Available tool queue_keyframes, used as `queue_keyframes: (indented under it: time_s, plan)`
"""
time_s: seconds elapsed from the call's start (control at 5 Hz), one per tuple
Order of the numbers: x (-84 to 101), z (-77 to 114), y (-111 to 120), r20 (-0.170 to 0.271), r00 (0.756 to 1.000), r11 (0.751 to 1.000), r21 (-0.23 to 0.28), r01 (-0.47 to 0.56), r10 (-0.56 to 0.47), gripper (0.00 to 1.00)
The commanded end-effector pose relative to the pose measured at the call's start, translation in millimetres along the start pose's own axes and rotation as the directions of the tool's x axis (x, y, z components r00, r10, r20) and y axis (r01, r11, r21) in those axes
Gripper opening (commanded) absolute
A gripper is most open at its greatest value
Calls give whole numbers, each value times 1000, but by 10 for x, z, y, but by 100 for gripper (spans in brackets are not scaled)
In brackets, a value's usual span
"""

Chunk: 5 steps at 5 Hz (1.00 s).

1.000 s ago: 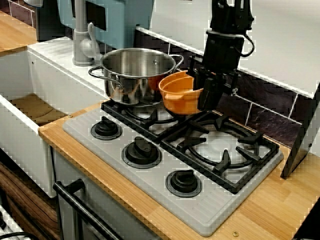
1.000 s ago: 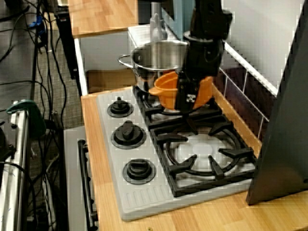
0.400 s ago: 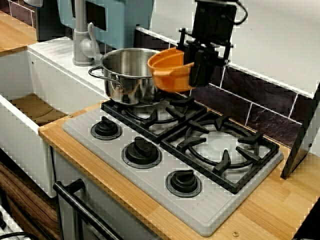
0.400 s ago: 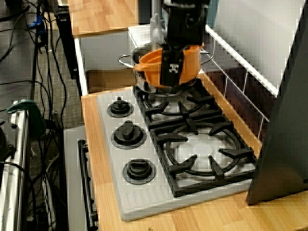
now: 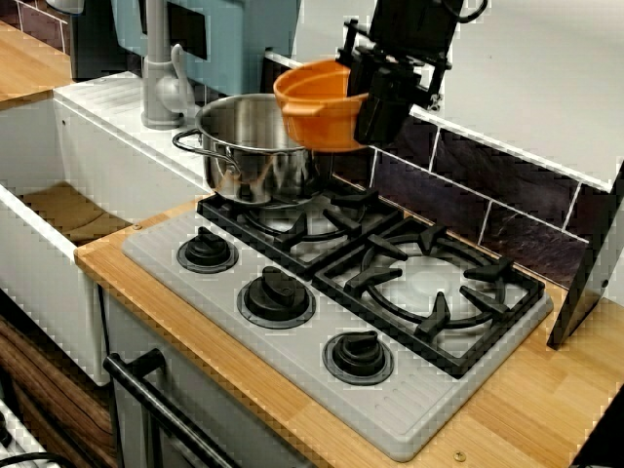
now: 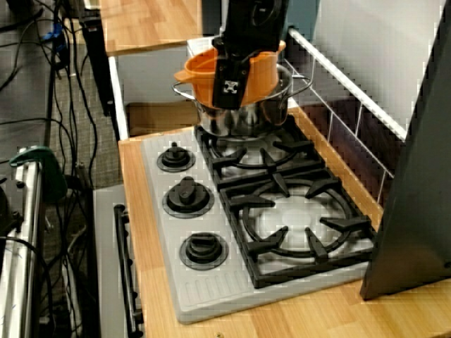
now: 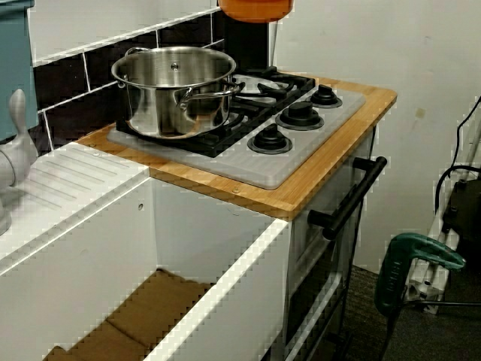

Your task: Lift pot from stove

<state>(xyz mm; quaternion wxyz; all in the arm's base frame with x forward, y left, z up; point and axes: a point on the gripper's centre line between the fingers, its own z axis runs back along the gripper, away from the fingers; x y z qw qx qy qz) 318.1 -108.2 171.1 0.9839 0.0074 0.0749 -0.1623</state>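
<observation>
Front of the wooden tabletop [image 5: 526, 409]: oven door handle [image 5: 161, 400] below the edge, grey stove [image 5: 409, 409] set into the top. Three black knobs [image 5: 278, 292] ran along the stove's front edge. Behind them, two black burner grates [image 5: 429, 288]; the right one carried nothing.

Steel pot [image 5: 253, 146] sat on the left rear grate, upright, lidless, both loop handles visible in the view from the sink side [image 7: 176, 90].

Orange pot [image 5: 317, 102] was in the air, fully clear of the stove, hanging above the steel pot's right rim and overlapping it in the front-left view. View from the stove's end put it right over the steel pot [image 6: 236, 77]. Roughly level, slight tilt, open side up. In the sink-side view only its underside showed at the top edge [image 7: 255, 9].

Gripper [image 5: 375, 93] was clamped on the orange pot's wall at the side away from the sink, one finger inside, one outside, arm coming down from above.

Further back: dark tile backsplash [image 5: 487, 195], white wall. Left of the stove: white sink unit [image 5: 88, 127] with grey tap [image 5: 161, 83].
</observation>
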Motion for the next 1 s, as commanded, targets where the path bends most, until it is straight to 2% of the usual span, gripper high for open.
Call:
queue_keyframes:
  time_s: [0.0,0.4,0.8]
  plan:
    - [-267,464,-75,51,998,998,60,33,-36,0]
    - [-489,682,-49,68,997,998,50,41,-44,0]
    - [-603,790,14,77,996,998,35,44,-46,0]
